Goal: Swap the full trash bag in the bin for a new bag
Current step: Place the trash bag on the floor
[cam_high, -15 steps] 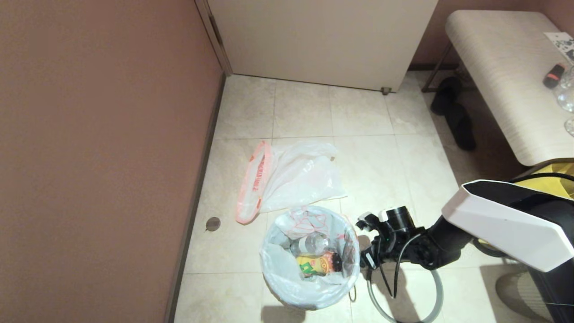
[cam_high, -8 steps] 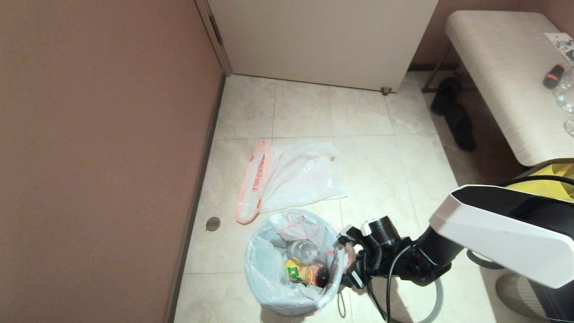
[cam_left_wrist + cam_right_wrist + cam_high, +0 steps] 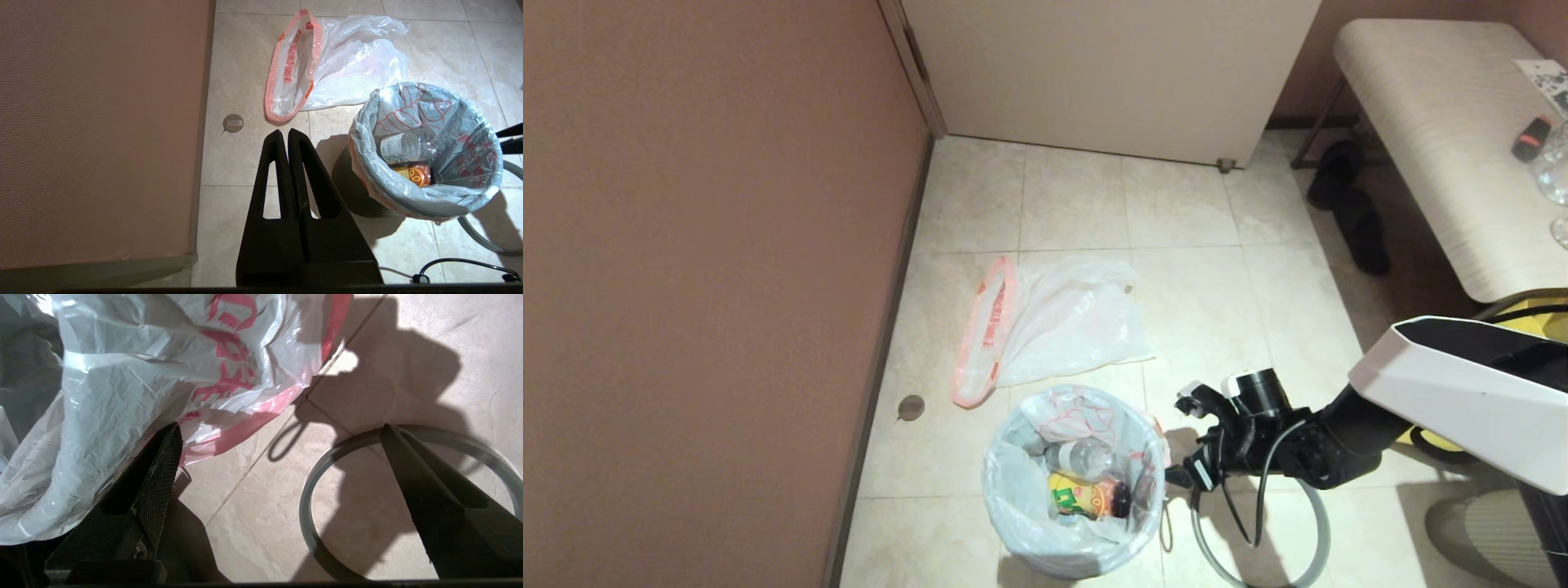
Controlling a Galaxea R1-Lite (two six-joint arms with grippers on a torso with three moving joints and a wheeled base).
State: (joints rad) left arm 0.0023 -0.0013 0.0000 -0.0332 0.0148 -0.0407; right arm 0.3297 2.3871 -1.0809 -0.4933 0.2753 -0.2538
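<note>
Currently right gripper is hanging wide open, gripping nothing, just right of the full trash bag lining the bin, far nearer than the parked left gripper, sitting shut.

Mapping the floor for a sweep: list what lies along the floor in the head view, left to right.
Round floor plug → new bag lying flat → full trash bag in its bin → right pincer, open beside the bin → grey hoop rim on the tiles → black slippers under the bench.
</note>
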